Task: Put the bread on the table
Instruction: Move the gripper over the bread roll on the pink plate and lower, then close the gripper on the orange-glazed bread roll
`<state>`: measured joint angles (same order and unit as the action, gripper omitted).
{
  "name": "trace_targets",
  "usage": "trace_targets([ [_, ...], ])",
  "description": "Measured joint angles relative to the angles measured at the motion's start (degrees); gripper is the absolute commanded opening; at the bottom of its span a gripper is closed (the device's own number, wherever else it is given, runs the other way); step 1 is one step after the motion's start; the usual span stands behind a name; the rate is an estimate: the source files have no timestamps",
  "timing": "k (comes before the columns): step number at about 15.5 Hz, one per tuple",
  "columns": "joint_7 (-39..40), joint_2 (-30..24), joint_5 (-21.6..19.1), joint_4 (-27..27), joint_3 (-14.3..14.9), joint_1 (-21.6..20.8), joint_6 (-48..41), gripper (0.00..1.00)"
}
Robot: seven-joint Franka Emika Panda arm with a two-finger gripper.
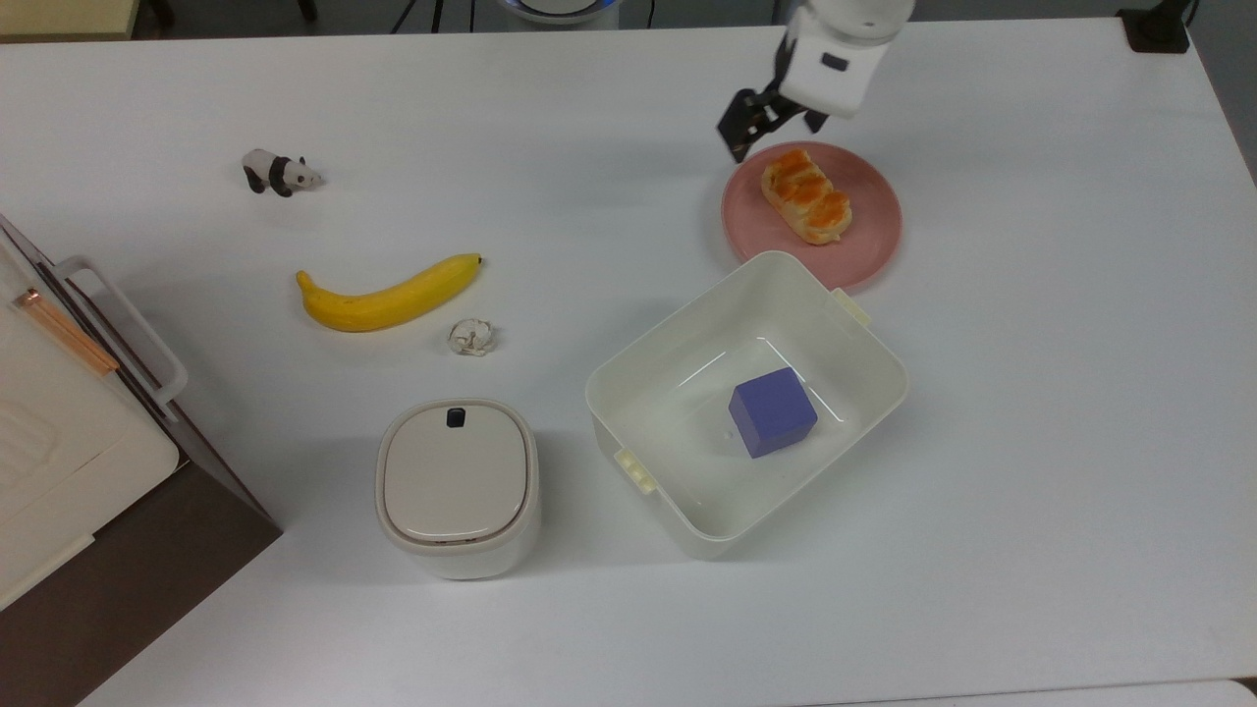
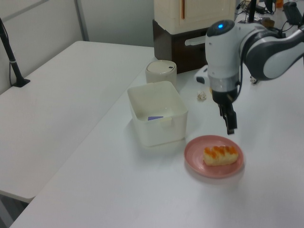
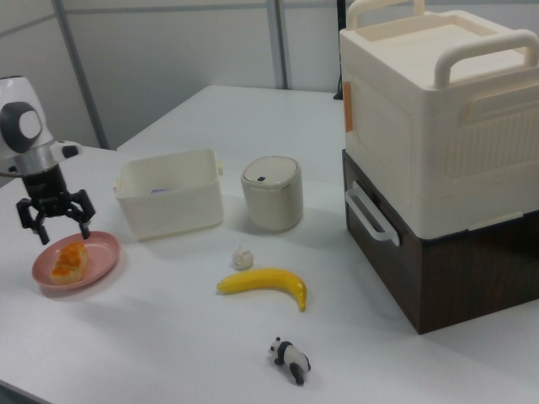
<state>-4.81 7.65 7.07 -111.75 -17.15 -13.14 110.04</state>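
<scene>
While my open gripper (image 3: pixel 59 225) hovers at the right view's left edge, I'd straddle the bread (image 3: pixel 69 261) crosswise.

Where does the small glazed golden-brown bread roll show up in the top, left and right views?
Top view: the small glazed golden-brown bread roll lies upper right of centre, just beyond the white plastic tub.
Left view: lower right.
Right view: far left, under the claw.
Shared landmark: the round pink plate it lies on.
</scene>
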Motion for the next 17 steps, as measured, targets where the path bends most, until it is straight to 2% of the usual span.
trace_targets([
  [5, -0.3, 1.0, -2.2, -0.1, -0.6, -2.9, 3.0, 1.0],
  [11, -0.3, 6.3, -2.1, -0.1, -0.7, -3.5, 6.5, 1.0],
  [17, -0.3, 8.6, -0.6, 0.7, -0.5, -3.3, 6.5, 1.0],
])
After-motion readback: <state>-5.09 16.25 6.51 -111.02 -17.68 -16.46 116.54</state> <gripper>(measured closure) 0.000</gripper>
